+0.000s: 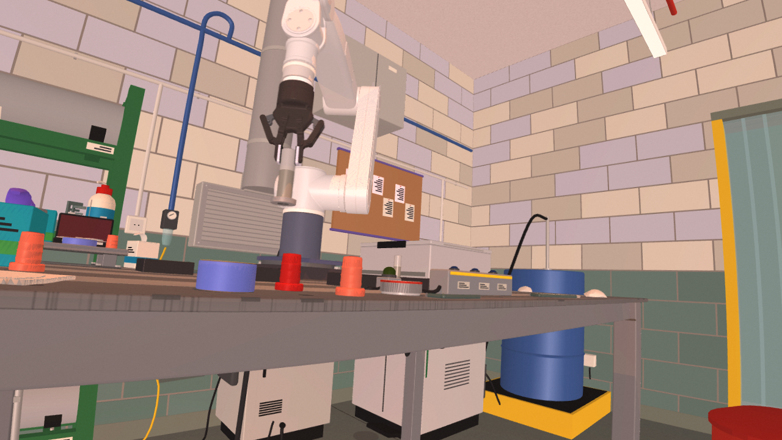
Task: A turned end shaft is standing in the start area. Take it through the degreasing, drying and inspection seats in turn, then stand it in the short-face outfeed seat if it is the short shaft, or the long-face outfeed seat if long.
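Note:
The grey turned shaft [284, 183] hangs upright high above the red seat [290, 272], which stands on the table between a low blue round seat [226, 275] and an orange seat [351, 277]. The shaft is gripped at its upper end by my gripper [288, 154], its flanged lower end pointing down. Another orange seat [28, 252] stands at the far left of the table, and a small orange one [111, 241] sits further back. A flat silver and red ringed seat [401, 285] with a thin post lies right of the orange seat.
Behind the work stand the arm's dark pedestal [299, 232], a grey column and a louvred wall unit [236, 218]. A grey control box [471, 281] sits on the right of the table, and a green rack [71, 142] with bottles and boxes crowds the left.

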